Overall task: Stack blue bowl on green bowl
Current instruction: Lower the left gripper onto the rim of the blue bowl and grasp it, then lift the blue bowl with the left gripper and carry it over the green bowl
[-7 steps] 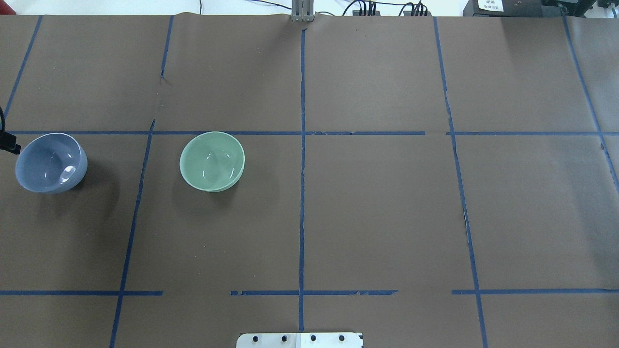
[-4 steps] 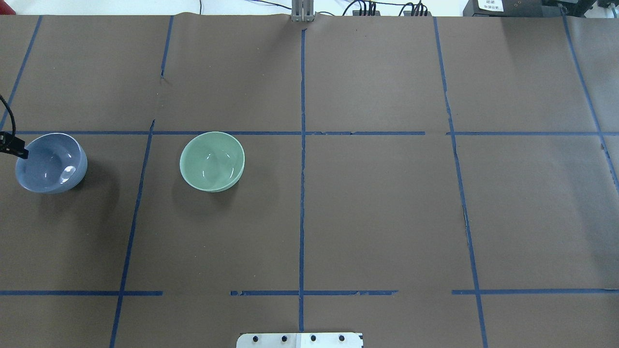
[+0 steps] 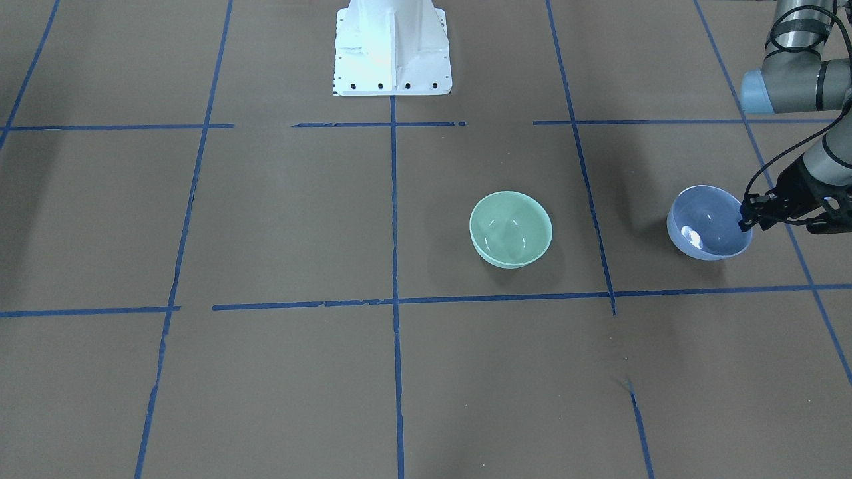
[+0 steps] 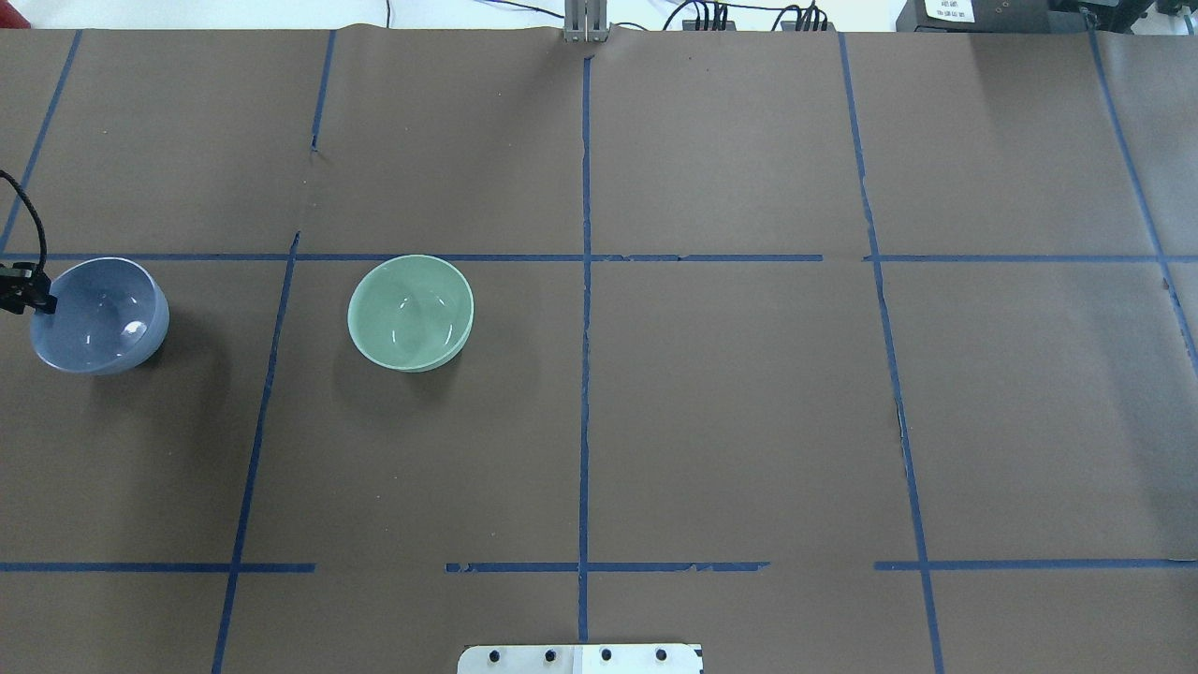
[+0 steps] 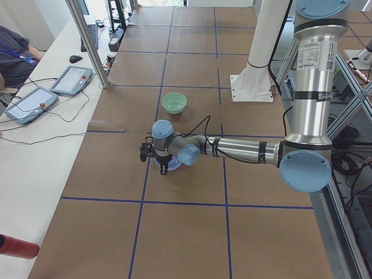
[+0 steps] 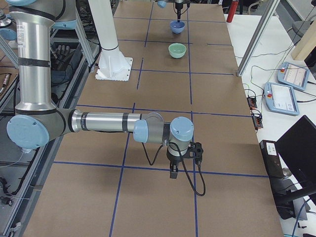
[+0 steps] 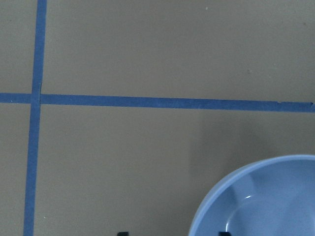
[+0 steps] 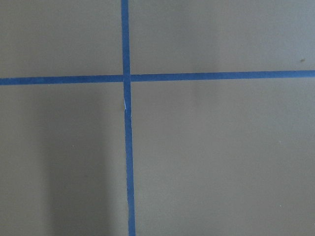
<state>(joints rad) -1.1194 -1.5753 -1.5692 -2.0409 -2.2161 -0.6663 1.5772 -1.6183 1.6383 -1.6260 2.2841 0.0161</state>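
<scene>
Left fingers point(image 3: 748, 217), already closing astride the blue bowl point(image 3: 705, 226) rim, should probably settle deeper before clenching tight.

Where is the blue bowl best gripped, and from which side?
Grip the rim of the blue bowl on its side away from the green bowl, coming down from above, one finger inside, one outside. The bowl stands upright and open, probably too wide to span, and the closing left gripper is at that edge.
</scene>
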